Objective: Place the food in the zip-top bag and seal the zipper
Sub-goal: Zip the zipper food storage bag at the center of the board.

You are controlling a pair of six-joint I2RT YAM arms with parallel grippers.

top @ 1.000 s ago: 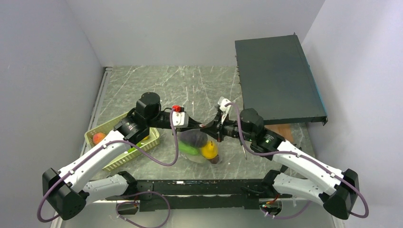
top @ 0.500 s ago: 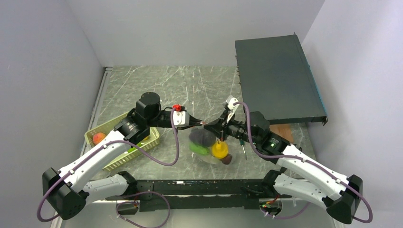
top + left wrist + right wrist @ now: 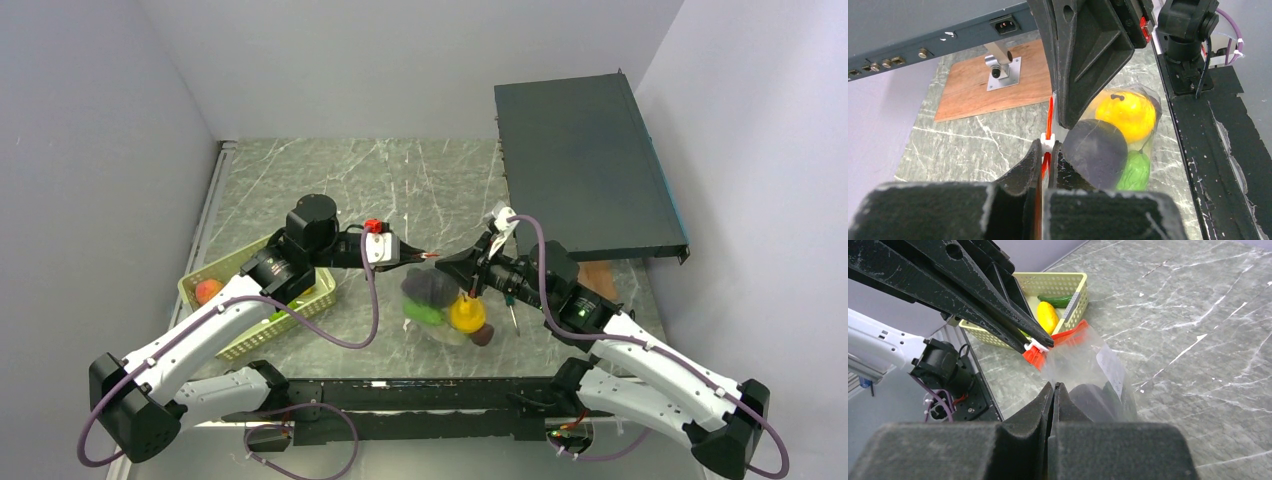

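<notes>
The zip-top bag (image 3: 445, 305) hangs above the table between my two grippers. It holds food: a dark purple piece (image 3: 428, 288), a green piece (image 3: 424, 312) and a yellow piece (image 3: 466, 315). My left gripper (image 3: 428, 257) is shut on the red-orange zipper (image 3: 1050, 112), right at its white slider (image 3: 1048, 142). My right gripper (image 3: 447, 263) is shut on the clear edge of the bag (image 3: 1083, 365), close beside the left one. In the right wrist view the left gripper's fingers (image 3: 998, 310) pinch the slider (image 3: 1038, 346).
A light green basket (image 3: 235, 335) at the left holds an orange fruit (image 3: 208, 291), a yellow piece (image 3: 1047, 315) and a green piece (image 3: 1058, 301). A black box (image 3: 585, 165) fills the back right, above a wooden board (image 3: 598, 275). A screwdriver (image 3: 511, 312) lies right of the bag.
My right arm has drawn back to the right, and the bag with its food has swung right with it. The left arm has held still on the zipper.
</notes>
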